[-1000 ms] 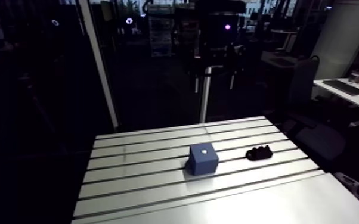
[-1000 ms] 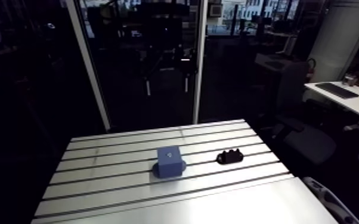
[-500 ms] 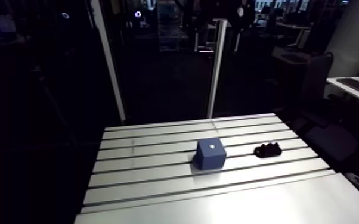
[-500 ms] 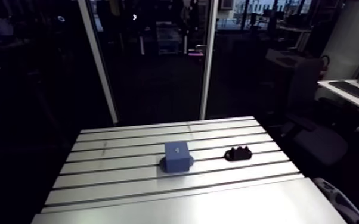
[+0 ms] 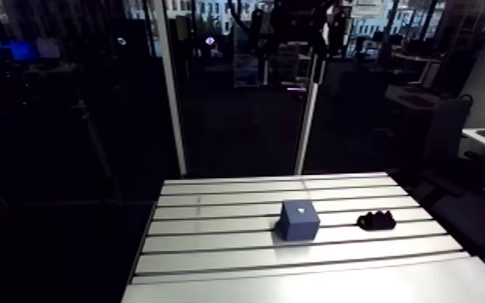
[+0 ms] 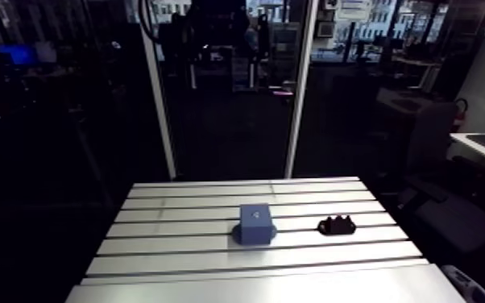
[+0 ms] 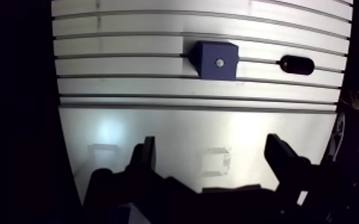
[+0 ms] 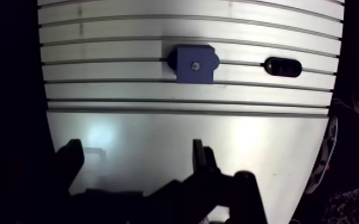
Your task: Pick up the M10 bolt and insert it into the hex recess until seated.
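Pincer (image 7: 212,159) hangs spread and empty above table (image 7: 158,128); blue block (image 7: 216,59) well ahead.

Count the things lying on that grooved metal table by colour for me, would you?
Blue: 1, a block with a pale spot on top
Black: 1, a small lumpy piece lying apart from the block
Total: 2
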`<state>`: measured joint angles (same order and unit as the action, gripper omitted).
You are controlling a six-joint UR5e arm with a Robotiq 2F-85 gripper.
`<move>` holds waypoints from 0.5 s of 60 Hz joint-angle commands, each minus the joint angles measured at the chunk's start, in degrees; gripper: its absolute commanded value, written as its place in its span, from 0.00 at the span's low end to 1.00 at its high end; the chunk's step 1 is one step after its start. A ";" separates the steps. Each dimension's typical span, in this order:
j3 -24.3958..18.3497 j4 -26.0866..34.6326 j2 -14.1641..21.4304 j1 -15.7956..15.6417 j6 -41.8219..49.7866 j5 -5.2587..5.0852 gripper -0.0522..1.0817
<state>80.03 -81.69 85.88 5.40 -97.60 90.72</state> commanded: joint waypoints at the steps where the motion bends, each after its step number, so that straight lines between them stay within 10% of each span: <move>1: 1.05 0.00 0.83 -0.13 0.17 0.21 0.05; 30: 1.83 -0.08 0.57 -0.13 0.26 -0.67 0.05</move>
<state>81.49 -81.76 86.61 5.28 -97.35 90.38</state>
